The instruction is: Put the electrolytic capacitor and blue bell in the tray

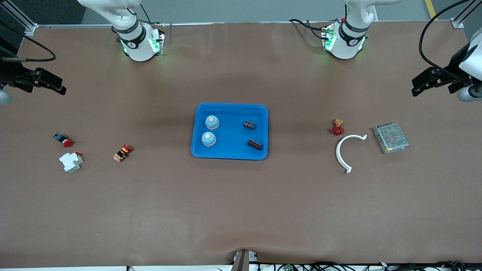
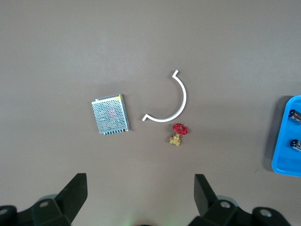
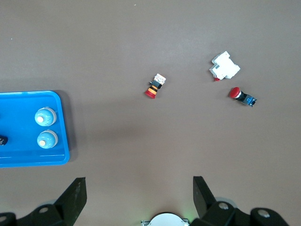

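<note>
Tray (image 1: 229, 154): mid-table — two blue bells (image 1: 212, 122) and two capacitors (image 1: 254, 144) lie in it.
My left gripper (image 2: 138, 197): jaws wide, holding nothing, over bare table near a metal box (image 2: 111, 114), white curved strip (image 2: 169, 101), red-handled valve (image 2: 178, 133).
My right gripper (image 3: 138, 195): jaws wide, holding nothing — a white block (image 3: 224, 66) and two red push buttons (image 3: 155, 86) lie nearby.

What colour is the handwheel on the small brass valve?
Red; the valve shows best in the left wrist view.
</note>
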`<state>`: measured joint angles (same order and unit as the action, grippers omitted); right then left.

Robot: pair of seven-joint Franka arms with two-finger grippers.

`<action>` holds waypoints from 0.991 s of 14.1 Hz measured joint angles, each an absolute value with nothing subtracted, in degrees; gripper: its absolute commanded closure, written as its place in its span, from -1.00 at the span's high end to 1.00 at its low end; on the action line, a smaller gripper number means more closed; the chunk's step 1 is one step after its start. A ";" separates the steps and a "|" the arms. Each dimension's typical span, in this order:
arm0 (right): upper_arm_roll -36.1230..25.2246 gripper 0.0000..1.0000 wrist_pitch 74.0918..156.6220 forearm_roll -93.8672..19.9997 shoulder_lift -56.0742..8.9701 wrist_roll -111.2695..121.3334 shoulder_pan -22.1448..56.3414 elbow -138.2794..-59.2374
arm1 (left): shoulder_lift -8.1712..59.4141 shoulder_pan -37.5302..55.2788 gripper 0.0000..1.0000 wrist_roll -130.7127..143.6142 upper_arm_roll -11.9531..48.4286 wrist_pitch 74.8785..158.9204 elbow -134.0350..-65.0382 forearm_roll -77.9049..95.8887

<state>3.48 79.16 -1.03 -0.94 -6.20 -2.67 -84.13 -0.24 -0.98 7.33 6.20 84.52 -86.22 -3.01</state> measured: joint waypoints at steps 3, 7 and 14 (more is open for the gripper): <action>3.37 1.00 80.21 -1.04 -0.91 -6.29 -2.67 -84.53 | -0.24 -0.75 1.00 7.29 6.34 84.52 -86.22 -2.90; 1.09 1.00 84.45 -2.90 -0.89 -6.40 -2.69 -84.69 | -0.24 -0.70 1.00 7.26 6.36 84.51 -86.22 -0.62; 0.23 1.00 89.86 -3.84 -0.89 -6.23 -2.69 -85.05 | -0.24 -0.67 1.00 7.25 6.39 84.52 -86.16 -0.43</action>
